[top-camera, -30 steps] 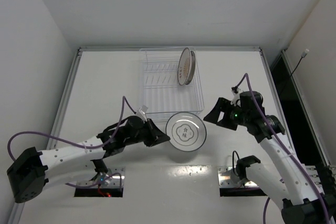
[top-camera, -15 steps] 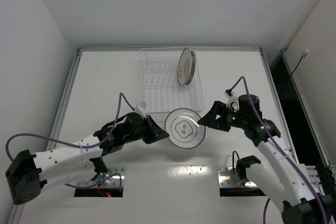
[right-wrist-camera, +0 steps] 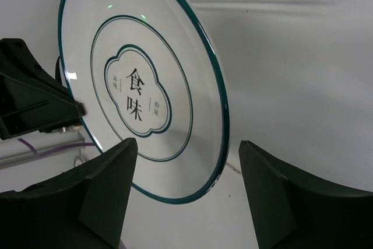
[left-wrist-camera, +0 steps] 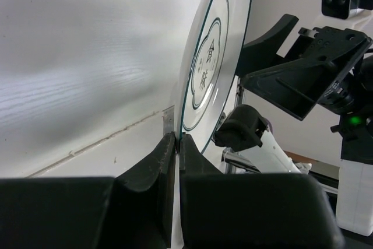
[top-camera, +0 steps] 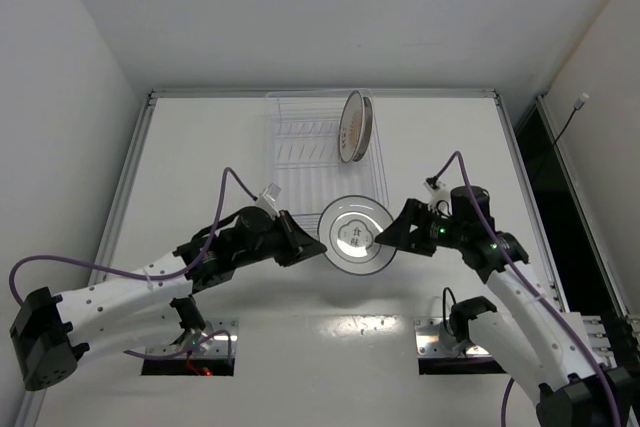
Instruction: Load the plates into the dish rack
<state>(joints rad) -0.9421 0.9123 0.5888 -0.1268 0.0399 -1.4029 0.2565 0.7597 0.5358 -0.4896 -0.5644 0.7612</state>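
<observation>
White plate (top-camera: 355, 237) hangs just before the dish rack (top-camera: 290, 162), one rim pinched by the closed left gripper (top-camera: 318, 250); the right gripper (top-camera: 390, 237) stands apart at the opposite rim. It looks stiff, slippery and fragile: hold the rim.

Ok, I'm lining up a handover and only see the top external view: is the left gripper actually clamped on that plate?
Observer: Yes, the left wrist view shows the left gripper shut on the rim of the white plate, held on edge.
Operator: Has the right one got it?
Observer: No, in the right wrist view the right gripper is open, its fingers either side of the plate's rim.
</observation>
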